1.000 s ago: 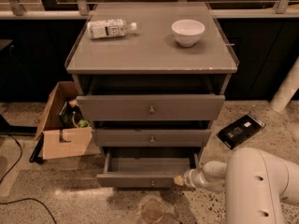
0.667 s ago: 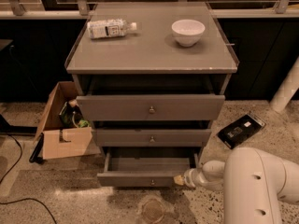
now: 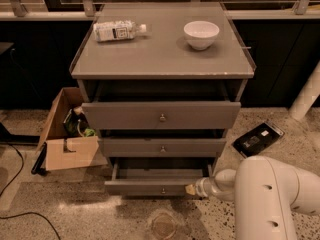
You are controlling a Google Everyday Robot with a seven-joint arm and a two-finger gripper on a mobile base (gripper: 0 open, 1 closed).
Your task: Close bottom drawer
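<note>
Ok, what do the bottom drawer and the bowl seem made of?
The bottom drawer looks like painted metal or laminate: matte grey; its knob glints like metal. The bowl: smooth white, probably ceramic. The end effector sits at its right end.

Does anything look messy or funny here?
Yes. The plastic bottle lies on its side on the cabinet top, and the bottom drawer sticks out open. The end effector is at that drawer's front right corner.

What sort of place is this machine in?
Likely an office or lab corner: a grey drawer cabinet on a speckled floor, a cardboard box beside it. The hand sits at a front corner of the open bottom drawer.
</note>
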